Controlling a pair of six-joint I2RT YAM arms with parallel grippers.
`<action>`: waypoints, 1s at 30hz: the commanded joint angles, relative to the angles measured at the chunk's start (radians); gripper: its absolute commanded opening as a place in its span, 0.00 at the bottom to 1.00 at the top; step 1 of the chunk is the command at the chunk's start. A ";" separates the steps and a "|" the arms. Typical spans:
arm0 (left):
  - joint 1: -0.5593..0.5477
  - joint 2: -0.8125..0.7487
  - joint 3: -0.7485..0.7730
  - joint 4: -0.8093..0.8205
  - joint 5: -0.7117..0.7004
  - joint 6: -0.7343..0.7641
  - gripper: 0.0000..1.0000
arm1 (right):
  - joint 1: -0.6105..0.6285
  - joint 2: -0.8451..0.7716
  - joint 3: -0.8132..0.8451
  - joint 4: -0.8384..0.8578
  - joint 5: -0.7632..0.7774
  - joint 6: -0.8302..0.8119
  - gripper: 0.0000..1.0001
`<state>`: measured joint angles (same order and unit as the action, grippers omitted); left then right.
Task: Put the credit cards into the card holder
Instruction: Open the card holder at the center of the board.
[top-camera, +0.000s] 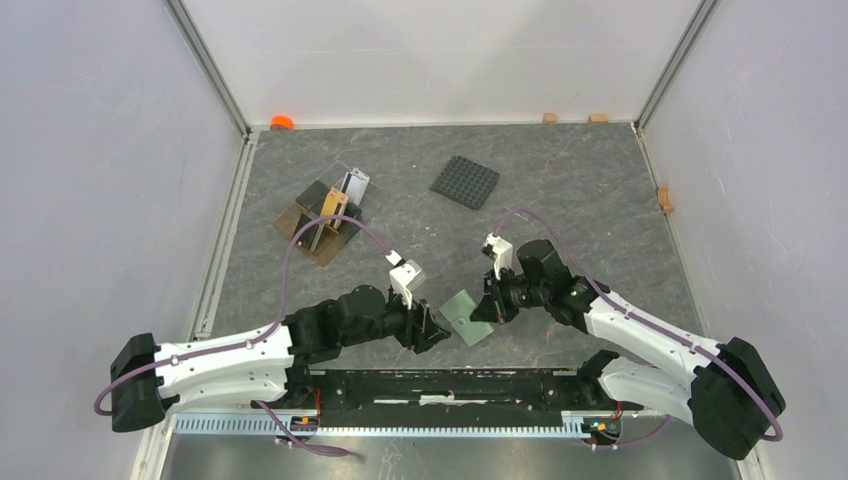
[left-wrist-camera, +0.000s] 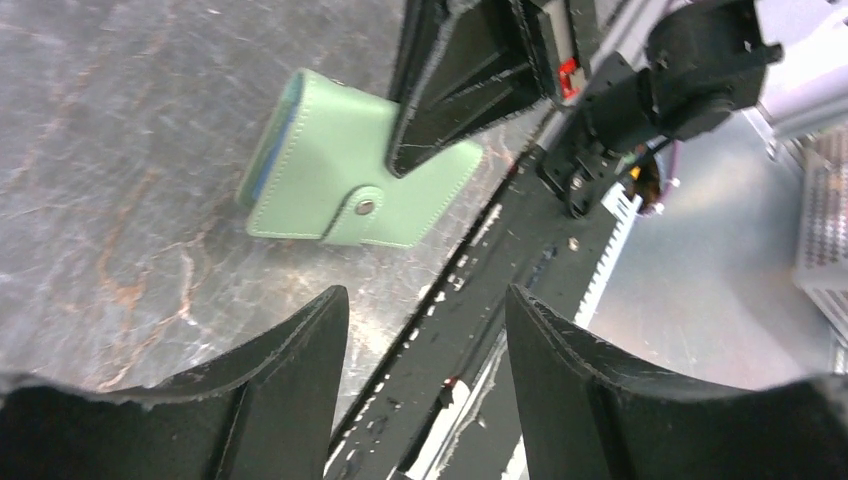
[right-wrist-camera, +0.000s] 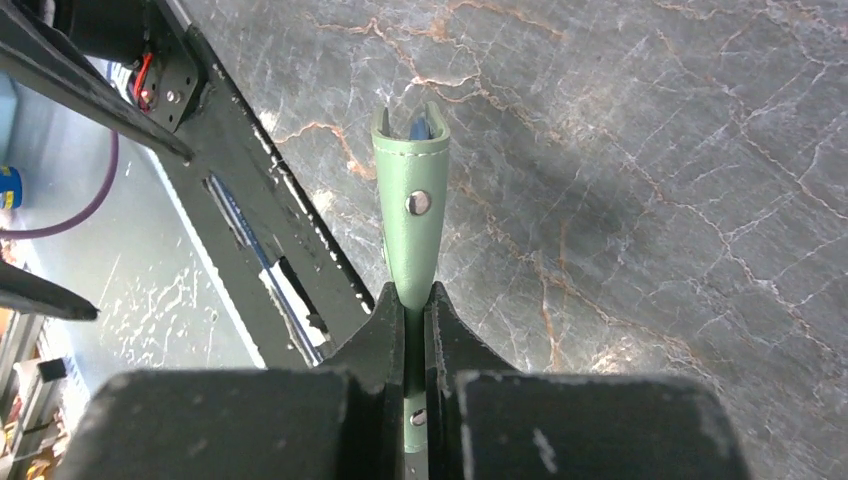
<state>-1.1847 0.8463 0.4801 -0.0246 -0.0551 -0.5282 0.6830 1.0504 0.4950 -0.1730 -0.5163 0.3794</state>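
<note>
The sage-green card holder (top-camera: 466, 316) is folded closed near the table's front edge, and the right wrist view shows a strip of blue lining at the far end of the card holder (right-wrist-camera: 410, 205). My right gripper (top-camera: 487, 308) is shut on its right end, the jaws pressed on the green flap (right-wrist-camera: 415, 290). My left gripper (top-camera: 440, 332) is just left of the card holder (left-wrist-camera: 340, 170) and stands open (left-wrist-camera: 425, 295) with nothing between its fingers. The credit cards (top-camera: 334, 204) stand in the brown tray (top-camera: 298, 216) at the back left, far from both grippers.
A black studded square plate (top-camera: 465, 182) lies at the back centre. An orange object (top-camera: 282, 122) sits in the far left corner. Small wooden blocks (top-camera: 549, 118) line the back and right edges. The black rail (top-camera: 450, 385) between the arm bases runs just below the card holder.
</note>
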 joint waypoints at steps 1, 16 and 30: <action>-0.005 0.066 0.042 0.090 0.173 0.039 0.67 | -0.011 -0.029 0.063 -0.056 -0.114 -0.063 0.00; -0.006 0.143 0.051 0.129 0.273 0.063 0.73 | -0.011 -0.069 0.112 -0.154 -0.416 -0.150 0.00; -0.005 0.227 0.056 0.208 0.361 0.048 0.60 | -0.010 -0.059 0.086 -0.103 -0.518 -0.146 0.00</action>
<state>-1.1870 1.0374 0.5076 0.0856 0.2489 -0.4995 0.6693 0.9928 0.5735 -0.3252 -0.9459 0.2375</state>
